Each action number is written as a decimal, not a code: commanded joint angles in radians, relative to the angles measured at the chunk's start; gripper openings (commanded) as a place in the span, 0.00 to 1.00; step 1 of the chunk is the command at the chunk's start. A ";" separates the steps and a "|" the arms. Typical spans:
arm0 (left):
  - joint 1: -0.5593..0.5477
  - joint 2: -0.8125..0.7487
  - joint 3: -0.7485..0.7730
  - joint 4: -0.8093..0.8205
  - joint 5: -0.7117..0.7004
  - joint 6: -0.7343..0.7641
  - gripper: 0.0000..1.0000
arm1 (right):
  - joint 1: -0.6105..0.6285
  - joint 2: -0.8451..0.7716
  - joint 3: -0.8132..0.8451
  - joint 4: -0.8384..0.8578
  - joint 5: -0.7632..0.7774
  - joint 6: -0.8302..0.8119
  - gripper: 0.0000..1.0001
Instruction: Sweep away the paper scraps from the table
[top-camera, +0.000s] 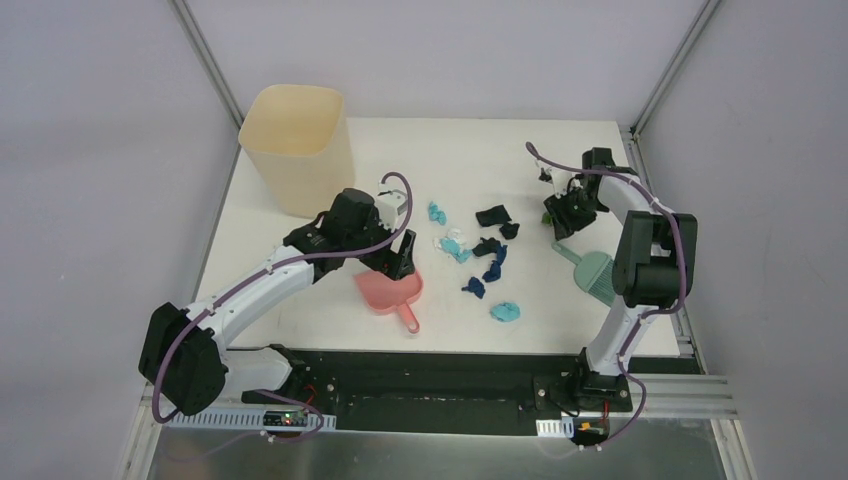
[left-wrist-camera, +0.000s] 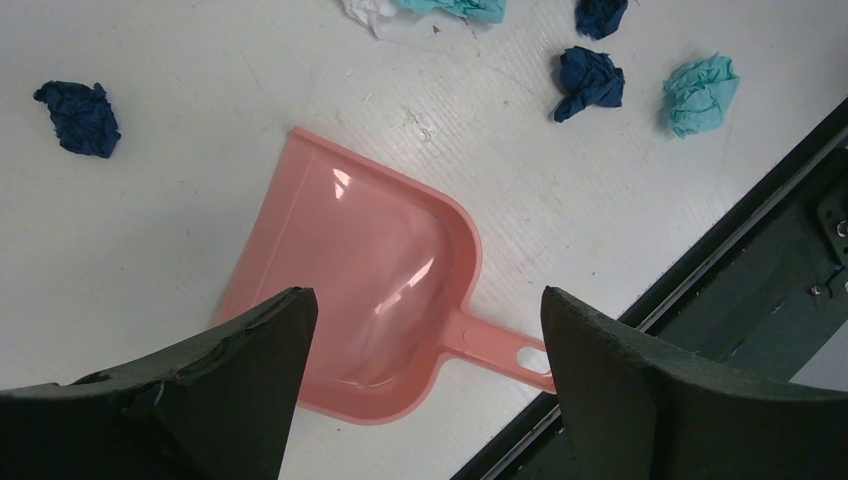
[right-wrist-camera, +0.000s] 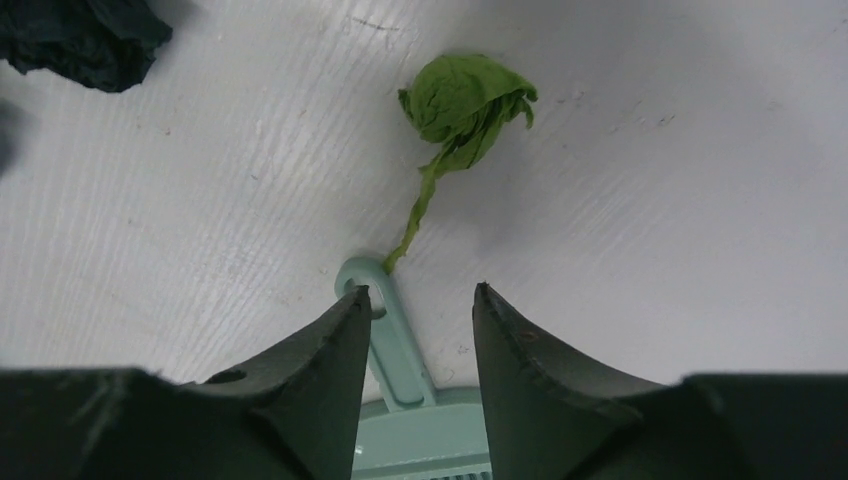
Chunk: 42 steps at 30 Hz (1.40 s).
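Note:
The paper scraps lie mid-table: light blue, black, dark blue, and light blue near the front. My left gripper is open and empty above the pink dustpan. In the left wrist view its jaws straddle the dustpan, with dark blue wads and a light blue one around it. My right gripper is open, over the teal brush handle. A green wad lies just beyond the handle, a black wad far left.
A tall cream bin stands at the back left of the table. The teal brush lies at the right, under the right arm. The black front edge runs just past the dustpan handle.

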 joint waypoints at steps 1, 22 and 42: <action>-0.009 -0.001 0.043 0.016 0.016 0.000 0.85 | 0.002 -0.016 0.030 -0.072 -0.062 -0.079 0.49; -0.009 -0.003 0.044 0.015 0.025 -0.004 0.85 | 0.038 -0.042 -0.200 0.064 0.108 -0.146 0.29; -0.114 -0.006 0.030 0.320 0.078 -0.235 0.81 | 0.038 -0.518 -0.106 -0.007 -0.227 0.393 0.00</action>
